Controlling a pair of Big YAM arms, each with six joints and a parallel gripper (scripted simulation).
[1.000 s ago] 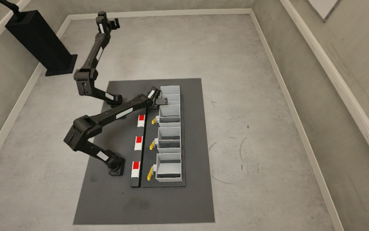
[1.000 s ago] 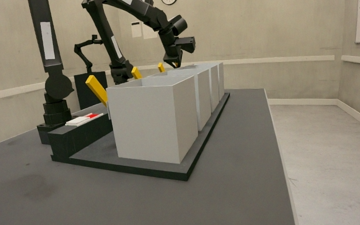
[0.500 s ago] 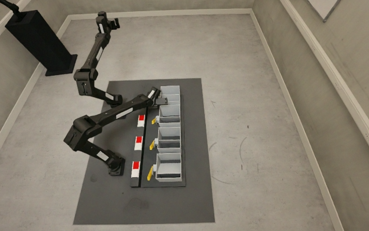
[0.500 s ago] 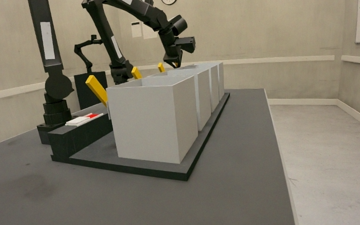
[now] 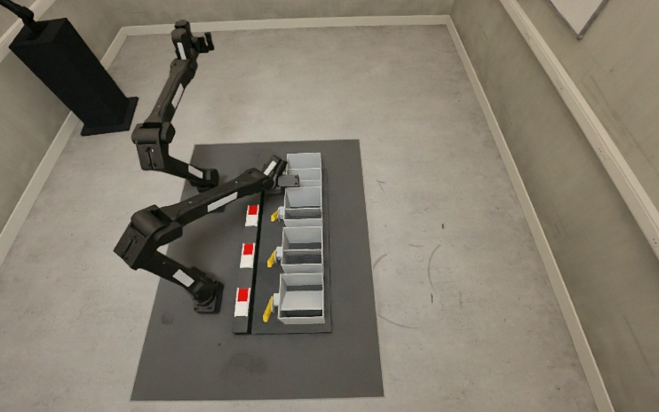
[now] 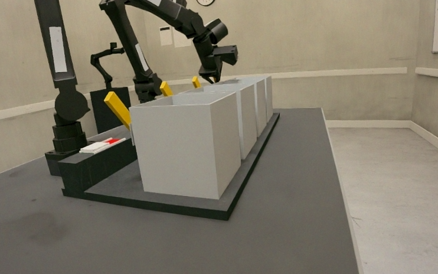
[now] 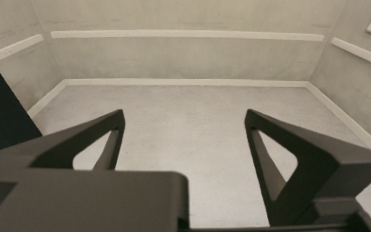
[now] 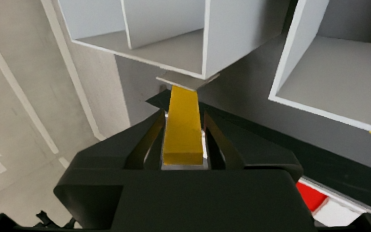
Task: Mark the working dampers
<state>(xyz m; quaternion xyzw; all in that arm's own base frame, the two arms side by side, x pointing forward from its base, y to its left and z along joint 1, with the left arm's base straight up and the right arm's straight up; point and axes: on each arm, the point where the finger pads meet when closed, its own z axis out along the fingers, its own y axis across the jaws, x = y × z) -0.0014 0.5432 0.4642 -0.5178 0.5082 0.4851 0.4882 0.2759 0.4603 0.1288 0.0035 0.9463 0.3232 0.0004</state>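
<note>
My right gripper [image 8: 184,115] [image 6: 215,80] is slightly open around the yellow handle [image 8: 183,125] of the farthest damper [image 5: 304,160] [image 8: 176,61]; thin gaps show beside the handle. The other three dampers [image 5: 303,197] [image 5: 302,238] [image 5: 301,276] have yellow handles [image 5: 274,215] [image 5: 271,258] [image 5: 267,309] leaning toward the near end. Their sliders [image 5: 252,215] [image 5: 247,255] [image 5: 242,302] show red at the far part and white at the near part. My arm hides the farthest slider in the top view. My left gripper [image 7: 184,115] [image 5: 210,41] is open and empty, raised away from the dampers.
The dampers stand in a row on a dark base [image 6: 179,207] with a raised slider ledge [image 5: 240,328]. The right arm [image 5: 219,202] reaches over this ledge. The neighbouring damper stands close beside the right gripper. A black pedestal [image 5: 73,76] stands at the back left.
</note>
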